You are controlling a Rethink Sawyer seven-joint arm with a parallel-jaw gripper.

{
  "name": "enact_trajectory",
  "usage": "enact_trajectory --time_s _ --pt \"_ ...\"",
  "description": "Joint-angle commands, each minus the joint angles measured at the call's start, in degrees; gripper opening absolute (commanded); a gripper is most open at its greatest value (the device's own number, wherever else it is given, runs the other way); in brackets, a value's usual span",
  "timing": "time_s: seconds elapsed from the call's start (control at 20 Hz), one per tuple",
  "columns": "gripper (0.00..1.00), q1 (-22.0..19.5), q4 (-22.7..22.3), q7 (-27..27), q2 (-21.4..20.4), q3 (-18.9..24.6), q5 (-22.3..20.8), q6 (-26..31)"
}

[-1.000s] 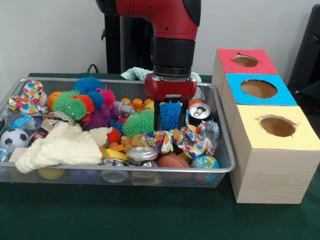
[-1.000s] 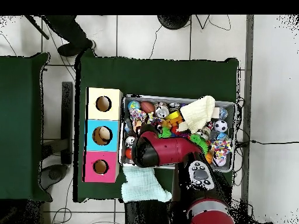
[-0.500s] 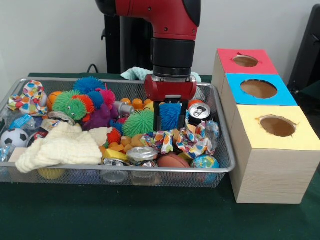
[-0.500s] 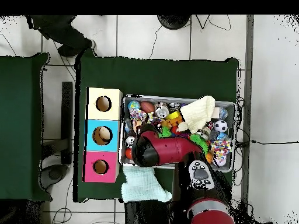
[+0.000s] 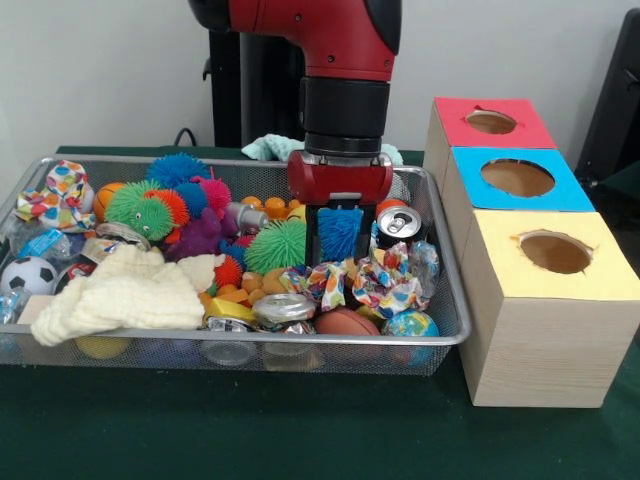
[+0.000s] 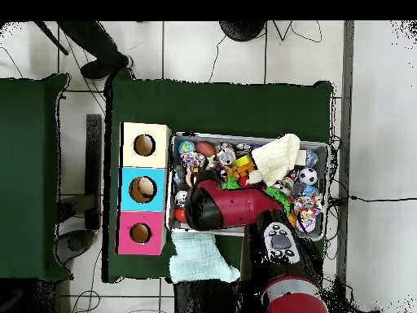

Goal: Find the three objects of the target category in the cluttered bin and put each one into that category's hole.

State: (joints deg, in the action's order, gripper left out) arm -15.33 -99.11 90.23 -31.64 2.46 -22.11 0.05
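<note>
My gripper [image 5: 340, 240] hangs at a tilt over the right middle of the wire bin [image 5: 447, 330]. It is shut on a blue spiky ball [image 5: 340, 230], which sits between the two black fingers just above the pile. Around it lie a green spiky ball [image 5: 276, 245], a soda can [image 5: 402, 224] and a patterned scrunchie [image 5: 385, 280]. To the right stand three boxes with holes in their tops: red [image 5: 523, 128], blue [image 5: 565, 190] and yellow [image 5: 600, 270]. In the overhead view the arm [image 6: 232, 208] hides the gripper and the ball.
More spiky balls, green-orange [image 5: 138, 208], blue [image 5: 177, 167] and purple [image 5: 200, 237], fill the bin's left half. There are also a cream cloth [image 5: 125, 290], a soccer ball [image 5: 28, 275] and crushed cans [image 5: 283, 307]. A pale green cloth [image 6: 195, 257] lies outside the bin near the robot's base.
The gripper with the blue spiky ball has shifted very slightly. Nothing else in the bin has moved.
</note>
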Motion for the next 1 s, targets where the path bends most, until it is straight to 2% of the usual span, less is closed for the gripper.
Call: enact_trajectory --time_s 0.05,0.4,1.0 --pt "1.0 -0.43 4.94 2.34 1.15 2.7 -2.31 4.31" --pt "1.0 0.0 5.36 2.47 1.24 1.96 -3.44 2.27" --pt "1.0 0.78 6.36 2.29 1.78 1.16 -4.17 3.68"
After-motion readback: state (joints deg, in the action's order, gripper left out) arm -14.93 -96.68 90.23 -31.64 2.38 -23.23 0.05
